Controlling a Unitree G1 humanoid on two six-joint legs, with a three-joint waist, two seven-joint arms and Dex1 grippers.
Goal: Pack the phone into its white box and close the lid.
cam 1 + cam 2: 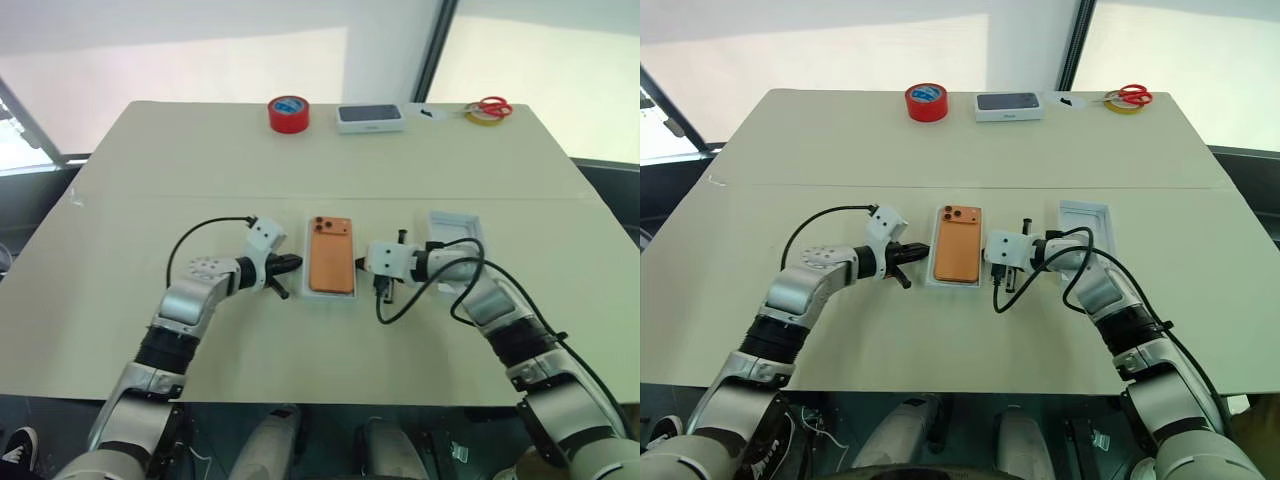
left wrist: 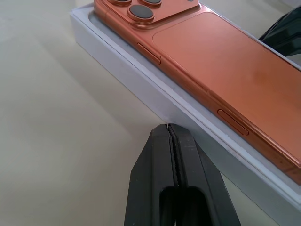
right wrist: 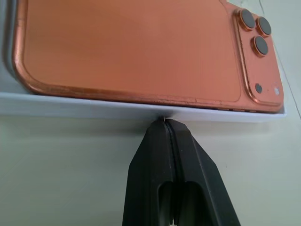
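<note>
Head pair looks down the table [image 1: 120, 300]; wrist views close, sharing phone [image 2: 225, 61]

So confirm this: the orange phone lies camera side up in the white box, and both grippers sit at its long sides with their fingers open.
Not quite. The phone does lie lens side up in the white box, flanked by the left gripper and right gripper, but both are shut, as the wrist views show.

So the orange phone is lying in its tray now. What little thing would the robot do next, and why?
Probably draw the right pincer back and reach for the lid, which lies open side up beside that arm. The phone already lies in the white box, camera side up, and both the right and the left pincer are shut with their tips at the box's long sides, holding nothing.
</note>
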